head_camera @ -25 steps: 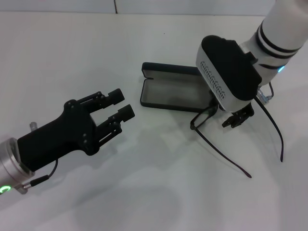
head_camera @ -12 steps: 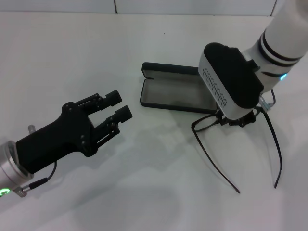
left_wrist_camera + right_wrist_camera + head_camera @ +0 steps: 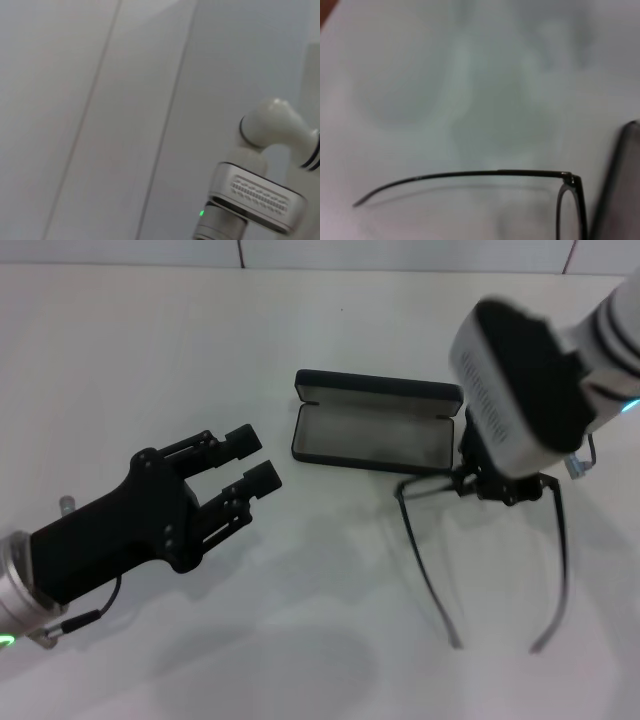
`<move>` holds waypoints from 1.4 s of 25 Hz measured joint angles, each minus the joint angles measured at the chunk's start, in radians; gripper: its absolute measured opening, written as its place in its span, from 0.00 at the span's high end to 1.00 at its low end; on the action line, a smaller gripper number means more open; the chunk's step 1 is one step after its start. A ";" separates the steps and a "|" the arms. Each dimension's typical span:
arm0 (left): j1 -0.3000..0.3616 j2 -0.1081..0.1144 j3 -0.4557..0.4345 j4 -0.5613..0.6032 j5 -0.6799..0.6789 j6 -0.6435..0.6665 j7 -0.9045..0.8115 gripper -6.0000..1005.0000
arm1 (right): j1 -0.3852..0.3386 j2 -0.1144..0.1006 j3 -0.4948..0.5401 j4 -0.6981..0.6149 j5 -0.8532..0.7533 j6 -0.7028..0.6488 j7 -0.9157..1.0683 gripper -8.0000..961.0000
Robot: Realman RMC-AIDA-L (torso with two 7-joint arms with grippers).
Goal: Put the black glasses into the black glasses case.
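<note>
Evidently the right hand (image 3: 497, 483) is clamped on the front of the black glasses (image 3: 480, 540), holding them just beside the open black glasses case (image 3: 372, 426) on the white surface (image 3: 330, 330), with both temple arms splayed out toward the robot. Spread like that, the 2 arms could catch the case rim or overhang it. The left hand (image 3: 248, 464) hovers well apart, fingers parted and holding nothing.
</note>
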 joint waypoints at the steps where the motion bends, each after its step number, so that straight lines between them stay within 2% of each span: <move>1: -0.006 0.000 0.000 0.001 -0.001 0.018 0.000 0.57 | -0.032 0.000 0.039 -0.046 0.013 -0.013 0.002 0.88; 5: -0.042 -0.001 0.009 -0.001 -0.020 0.080 -0.008 0.57 | -0.160 -0.005 0.222 -0.179 0.184 -0.028 -0.004 0.88; 8: -0.085 -0.001 0.011 -0.002 -0.021 0.121 -0.010 0.57 | -0.238 -0.005 0.340 -0.200 0.362 -0.030 -0.051 0.88; 9: -0.101 -0.001 0.012 -0.003 -0.021 0.133 -0.011 0.57 | -0.275 -0.004 0.380 -0.188 0.470 -0.034 -0.092 0.88; 11: -0.116 -0.002 0.013 -0.006 -0.022 0.143 -0.014 0.71 | -0.327 -0.003 0.406 -0.154 0.605 -0.033 -0.160 0.88; 12: -0.162 -0.003 0.025 -0.019 -0.024 0.158 -0.020 0.78 | -0.348 -0.003 0.411 -0.138 0.654 -0.033 -0.186 0.88; 14: -0.181 -0.003 0.032 -0.024 -0.026 0.161 -0.021 0.81 | -0.395 -0.004 0.415 -0.086 0.783 -0.031 -0.254 0.88; 17: -0.215 -0.005 0.059 -0.031 -0.035 0.165 -0.022 0.85 | -0.428 -0.005 0.412 0.003 0.913 -0.041 -0.333 0.88; 22: -0.235 -0.006 0.095 -0.035 -0.061 0.165 -0.022 0.92 | -0.410 -0.006 0.409 0.148 1.024 -0.069 -0.415 0.89; 27: -0.238 -0.006 0.098 -0.032 -0.075 0.177 -0.022 0.91 | -0.377 -0.007 0.407 0.211 1.019 -0.066 -0.430 0.89; 35: -0.238 -0.006 0.100 -0.036 -0.081 0.192 -0.016 0.91 | -0.285 -0.004 0.397 0.355 1.020 -0.060 -0.475 0.89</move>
